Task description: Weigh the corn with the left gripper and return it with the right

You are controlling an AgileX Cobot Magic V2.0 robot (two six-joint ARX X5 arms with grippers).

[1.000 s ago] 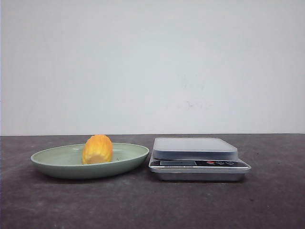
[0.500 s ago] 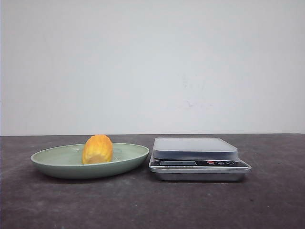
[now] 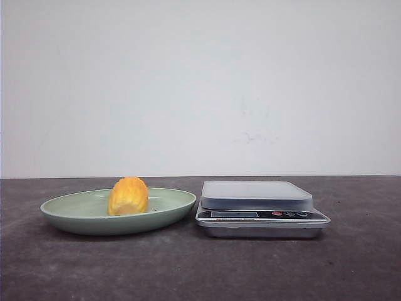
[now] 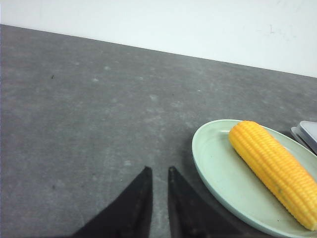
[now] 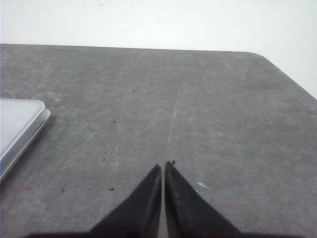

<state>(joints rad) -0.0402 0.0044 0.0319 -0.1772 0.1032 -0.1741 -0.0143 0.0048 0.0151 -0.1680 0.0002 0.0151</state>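
One corn (image 3: 128, 196) on one green plate (image 3: 69, 216) beside one scale (image 3: 257, 195); left gripper (image 4: 158, 172) nearly closed, right gripper (image 5: 163, 165) closed, both empty above table.

Both arms end in plain, matte black, pointed, tapering jaws.

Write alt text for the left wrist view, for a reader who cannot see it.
A yellow corn cob lies in a pale green plate on a grey table. The left gripper, nearly shut and empty, is beside the plate.
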